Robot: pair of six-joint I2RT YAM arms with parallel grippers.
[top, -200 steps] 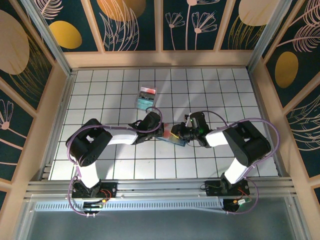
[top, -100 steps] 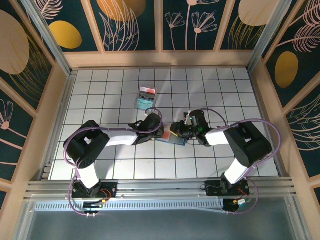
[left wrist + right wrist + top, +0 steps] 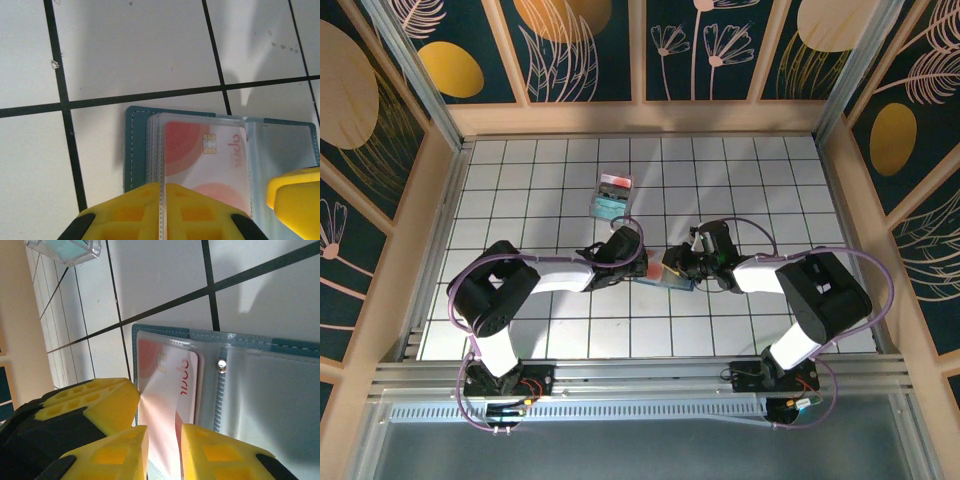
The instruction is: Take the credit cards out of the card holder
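Many white tiles (image 3: 520, 180), seemingly floral wall panels (image 3: 580, 50)

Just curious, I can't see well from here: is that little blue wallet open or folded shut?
Open. The card holder lies spread flat, both halves showing, its clear sleeves exposed with a red-and-white credit card visible.

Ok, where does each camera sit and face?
Top: fixed above, behind the arms, looking down at the table; both arms show.
Left wrist: on the left arm, facing down at the card holder; left tool shows.
Right wrist: on the right arm, facing the same card holder; right tool shows.
Both wrist views share the red card.
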